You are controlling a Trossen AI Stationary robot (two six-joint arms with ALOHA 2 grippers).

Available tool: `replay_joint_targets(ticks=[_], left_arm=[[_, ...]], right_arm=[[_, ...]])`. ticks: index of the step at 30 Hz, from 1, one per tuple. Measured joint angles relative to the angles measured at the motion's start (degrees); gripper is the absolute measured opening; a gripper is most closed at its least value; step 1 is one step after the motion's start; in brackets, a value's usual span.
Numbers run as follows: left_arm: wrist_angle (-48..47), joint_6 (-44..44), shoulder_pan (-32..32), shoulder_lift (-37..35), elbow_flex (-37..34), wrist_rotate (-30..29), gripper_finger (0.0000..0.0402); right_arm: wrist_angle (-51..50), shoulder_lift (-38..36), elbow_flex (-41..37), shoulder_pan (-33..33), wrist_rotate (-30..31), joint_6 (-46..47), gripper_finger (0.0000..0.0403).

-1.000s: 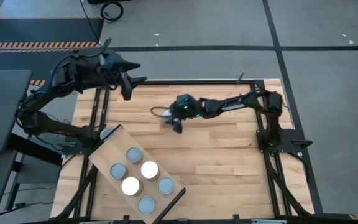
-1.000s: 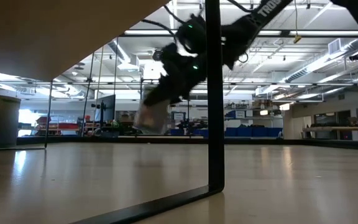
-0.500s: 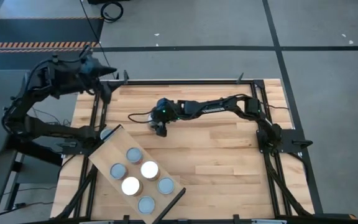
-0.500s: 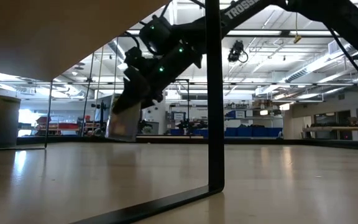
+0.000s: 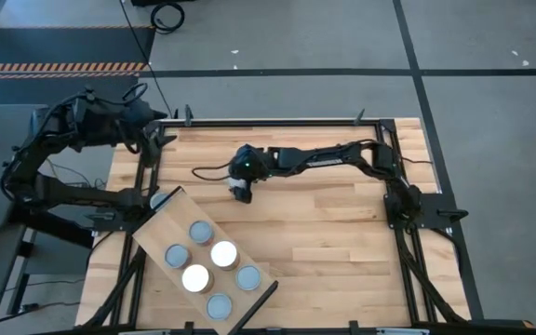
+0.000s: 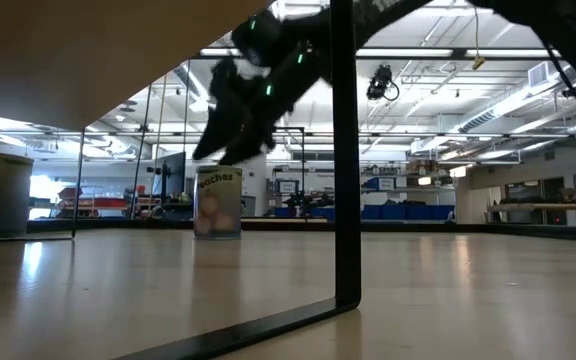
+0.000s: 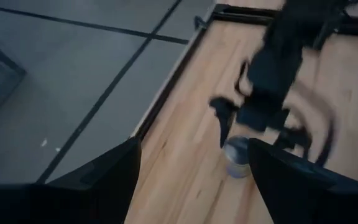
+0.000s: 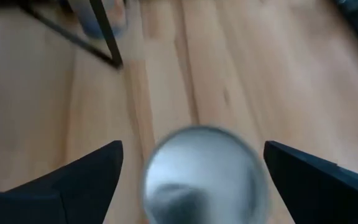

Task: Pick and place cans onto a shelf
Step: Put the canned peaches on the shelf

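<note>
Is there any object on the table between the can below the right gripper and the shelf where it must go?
Nothing visible. The can stands upright on the tabletop just under the open right gripper. Only bare wood lies between it and the shelf, which already holds six cans.

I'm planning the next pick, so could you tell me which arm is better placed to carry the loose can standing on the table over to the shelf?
The right. Its gripper hangs open directly above that can, while the left gripper waits beyond the table's far-left corner, farther away.
</note>
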Motion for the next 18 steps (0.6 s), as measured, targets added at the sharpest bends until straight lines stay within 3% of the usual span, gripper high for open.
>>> replay_joint_targets(ticks=[4,12,18], left_arm=[[4.84,2.41,0.0,-0.09,-6.4,3.24,0.0298],[15.53,2.74,1.05,0.31,-23.21,4.47,0.0317],[30.2,-0.71,5.54,1.0,-34.8,18.53,0.0318]], right_arm=[[-3.37,-6.3,0.13,1.03,3.32,0.14,0.0393],[-23.39,-21.94,0.13,1.95,18.36,1.87,0.0374],[-32.93,-30.61,0.11,1.96,25.21,6.23,0.0364]])
